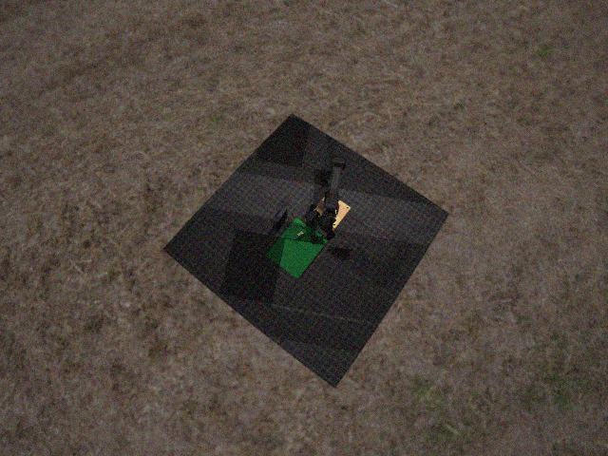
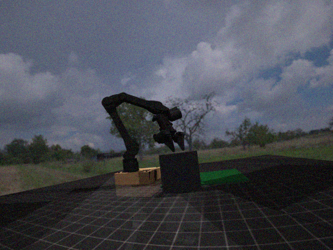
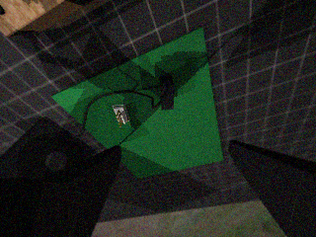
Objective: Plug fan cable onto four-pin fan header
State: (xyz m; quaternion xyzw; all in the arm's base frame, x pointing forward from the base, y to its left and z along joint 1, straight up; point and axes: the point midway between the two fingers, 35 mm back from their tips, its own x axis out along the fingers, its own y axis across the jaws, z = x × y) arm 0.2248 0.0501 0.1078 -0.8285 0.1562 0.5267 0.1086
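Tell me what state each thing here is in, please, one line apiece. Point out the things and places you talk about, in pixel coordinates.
Tool [image 2: 178,150] [image 3: 174,148]: open, holding nothing, raised
Green board [image 1: 300,262] [image 2: 221,176] [image 3: 190,133]: lying flat, partly shaded
Black plug [image 3: 168,94]: over the board, not on the white header
White header [image 3: 120,110]: uncovered
Dark block [image 2: 179,172]: standing upright

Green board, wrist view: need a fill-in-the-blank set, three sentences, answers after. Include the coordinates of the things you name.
1. The board [image 1: 304,255] [image 2: 223,176] [image 3: 183,133] is coloured ____.
2. The gripper [image 2: 178,150] [image 3: 174,148] has its fingers ____, with nothing between them.
3. In the exterior view, the arm's base stands on a ____-coloured block [image 2: 126,178] [image 1: 343,211].

Missing words: green; open; wood
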